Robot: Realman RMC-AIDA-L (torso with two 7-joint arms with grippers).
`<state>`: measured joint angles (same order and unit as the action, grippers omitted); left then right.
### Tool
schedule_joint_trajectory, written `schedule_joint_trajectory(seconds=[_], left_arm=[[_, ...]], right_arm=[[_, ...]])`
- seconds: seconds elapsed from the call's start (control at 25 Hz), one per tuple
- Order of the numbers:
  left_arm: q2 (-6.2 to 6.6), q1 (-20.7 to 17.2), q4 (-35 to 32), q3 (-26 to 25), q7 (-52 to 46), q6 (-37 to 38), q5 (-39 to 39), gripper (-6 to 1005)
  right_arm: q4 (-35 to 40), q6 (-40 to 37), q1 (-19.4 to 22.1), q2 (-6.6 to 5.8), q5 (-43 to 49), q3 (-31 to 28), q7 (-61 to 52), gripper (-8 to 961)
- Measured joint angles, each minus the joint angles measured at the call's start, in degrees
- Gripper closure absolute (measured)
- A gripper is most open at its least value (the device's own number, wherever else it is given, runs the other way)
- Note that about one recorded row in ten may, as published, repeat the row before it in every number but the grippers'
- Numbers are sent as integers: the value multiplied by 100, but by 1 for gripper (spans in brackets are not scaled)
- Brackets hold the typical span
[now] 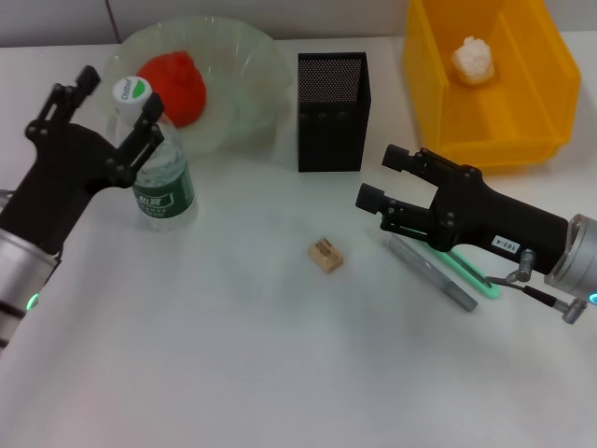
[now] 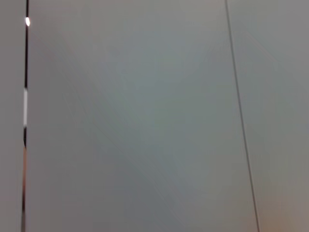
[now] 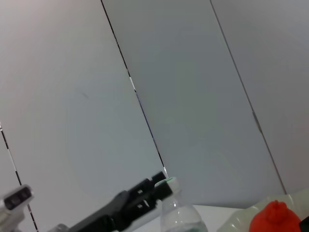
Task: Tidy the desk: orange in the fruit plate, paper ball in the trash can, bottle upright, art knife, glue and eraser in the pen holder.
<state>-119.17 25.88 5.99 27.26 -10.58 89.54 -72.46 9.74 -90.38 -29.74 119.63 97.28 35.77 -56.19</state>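
White desk [image 1: 233, 373] fills the head view, with a pale wall behind it. Near the far left corner stands the bottle [image 1: 160, 159], upright, just in front of the fruit plate [image 1: 252, 84] with the orange [image 1: 174, 86] in it. The left gripper [image 1: 118, 107] is spread wide around the bottle's cap, one finger near it, and it grips nothing.

At the far right corner sits the yellow trash can [image 1: 522, 121] with the paper ball [image 1: 472, 59] inside. The black pen holder [image 1: 332, 112] stands at the middle of the far edge.

The eraser [image 1: 326, 255] lies mid-desk, well apart from the right gripper [image 1: 381, 177], which is wide and empty. It looks small, light and a bit squashy, so I would pinch its two long sides.

The art knife [image 1: 432, 272] and the green glue [image 1: 471, 275] lie partly under the right arm, toward the right edge. Both look thin, stiff and slippery; I would grab each in the middle.
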Motion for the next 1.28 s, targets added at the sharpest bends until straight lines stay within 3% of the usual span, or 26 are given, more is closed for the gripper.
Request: schedule_joint_trajectory(seconds=[0.2,0.28,0.32,0.36,0.4,0.44,0.48,0.52,0.64,0.68,0.76,0.84,0.88,0.96,1.08,1.16,1.28], left_arm=[[47,-412,-320,126,-717,1072,-82,215],[100,-664,-1099,552,-1720,1484,-441,215],[100,-664,-1099,552,-1720,1484,-441,215],[118,-715,-1371,700,-1996,1522,-551,215],[223,-834,-2324,1267,-3081,1583,-1094,215],[304,-817,-2664,1503,-3524,1546,-1381,215],[417,-717,-3039,1766,-4141,1467,-1894,215],[417,-717,-3039,1766,-4141,1467,-1894,215],[481,-502,-3244,1815,-4558,1312,-2673,215],[483,-427,-3276,1807,-4640,1236,-2899,215],[471,-319,-3320,1801,-4762,1074,-3213,215],[435,-237,-3397,1802,-4879,891,-3422,215],[412,-176,-3443,1822,-4986,768,-3480,215],[401,-148,-3448,1827,-5010,715,-3502,215],[344,-129,-3459,1832,-4989,468,-3558,215],[335,-130,-3452,1846,-4986,423,-3559,215],[311,-133,-3441,1870,-4973,335,-3595,215]], right_arm=[[80,-123,28,-27,-126,-15,-2,110],[291,-291,95,-45,-197,-21,-150,110],[504,-405,150,-48,-213,-23,-297,110],[825,-520,216,-54,-214,-34,-524,110],[1204,-614,264,-52,-202,-24,-841,110],[1743,-708,321,-60,-171,-2,-1316,110],[2815,-792,403,-100,75,146,-2362,110],[2815,-792,403,-100,75,146,-2362,110],[4361,-781,388,-196,962,453,-3962,110],[5283,-820,173,-270,1912,732,-5156,111],[5653,-864,48,-299,2384,886,-5716,111],[6337,-1015,-291,-338,3546,1448,-6863,111],[6675,-1165,-632,-310,4469,2039,-7622,118],[6756,-1217,-789,-263,4882,2334,-7907,133],[6596,-1020,-1329,-18,6078,3296,-8589,155],[6462,-889,-1411,-11,6147,3471,-8704,170],[5638,-259,-1769,-16,6181,3914,-8967,192]])
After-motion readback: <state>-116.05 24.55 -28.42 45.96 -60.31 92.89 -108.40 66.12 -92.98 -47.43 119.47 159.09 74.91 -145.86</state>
